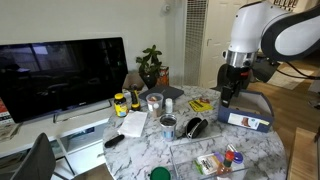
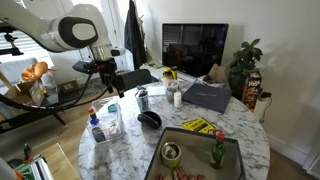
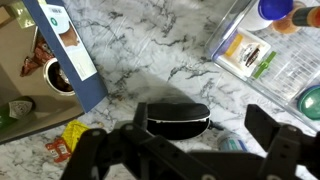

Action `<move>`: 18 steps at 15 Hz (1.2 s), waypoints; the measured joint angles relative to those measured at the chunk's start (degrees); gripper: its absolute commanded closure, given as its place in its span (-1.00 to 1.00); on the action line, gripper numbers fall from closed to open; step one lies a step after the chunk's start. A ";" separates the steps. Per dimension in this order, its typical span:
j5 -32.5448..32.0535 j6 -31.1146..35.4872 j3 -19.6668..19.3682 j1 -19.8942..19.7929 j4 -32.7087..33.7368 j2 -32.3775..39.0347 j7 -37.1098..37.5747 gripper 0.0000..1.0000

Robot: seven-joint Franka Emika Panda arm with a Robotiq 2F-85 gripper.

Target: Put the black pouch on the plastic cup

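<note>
The black pouch (image 1: 193,127) lies flat on the marble table next to a silvery can (image 1: 168,125). It also shows in an exterior view (image 2: 150,119), and in the wrist view (image 3: 172,120) with its pale zip line showing. The plastic cup (image 1: 154,101), pale with a reddish-brown top, stands farther back near the plant. My gripper (image 1: 228,97) hangs well above the table, also in an exterior view (image 2: 112,86). In the wrist view my gripper (image 3: 200,118) is open and empty, with the pouch below, close to one finger.
A blue box (image 3: 70,50) stands at the table edge (image 1: 246,118). A clear plastic bin (image 3: 270,55) with small items sits at the front. A yellow-labelled bottle (image 1: 120,103), a black remote (image 1: 113,141), a TV (image 1: 60,75) and a plant (image 1: 150,65) are nearby.
</note>
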 measured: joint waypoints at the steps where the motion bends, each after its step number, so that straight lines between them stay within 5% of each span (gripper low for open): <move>1: 0.00 0.30 -0.15 0.27 -0.11 0.20 -0.43 -1.00; 4: -0.82 2.84 -0.22 0.97 -0.14 3.39 -1.04 -1.00; 10: -10.53 9.88 -0.84 -2.21 5.28 16.19 21.60 -1.00; 18: -10.71 9.88 -2.18 -0.97 6.54 17.38 21.90 -1.00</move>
